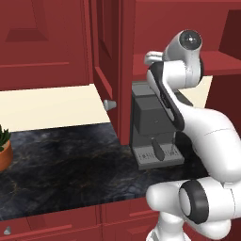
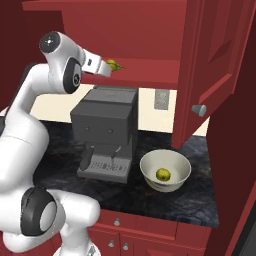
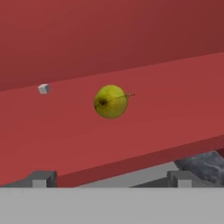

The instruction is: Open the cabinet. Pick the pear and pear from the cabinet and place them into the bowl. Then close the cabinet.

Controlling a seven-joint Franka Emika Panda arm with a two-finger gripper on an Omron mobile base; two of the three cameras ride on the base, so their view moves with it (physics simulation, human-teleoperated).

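Dark marble counter [image 2: 165, 202] carries the bowl [image 2: 165, 171], with one pear [image 2: 162, 174] inside. Above, the cabinet [image 2: 215, 60] stands open. On its floor lies the other pear [image 3: 111, 101]. Just before it, the gripper [image 3: 111, 178] has jaws fully apart, holding nothing.

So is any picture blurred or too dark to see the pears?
Hand view: sharp, evenly lit, the pear on the shelf is clear. Right base view: clear, the pear in the bowl is easy to see. Left base view: sharp, upper cabinet shadowed.
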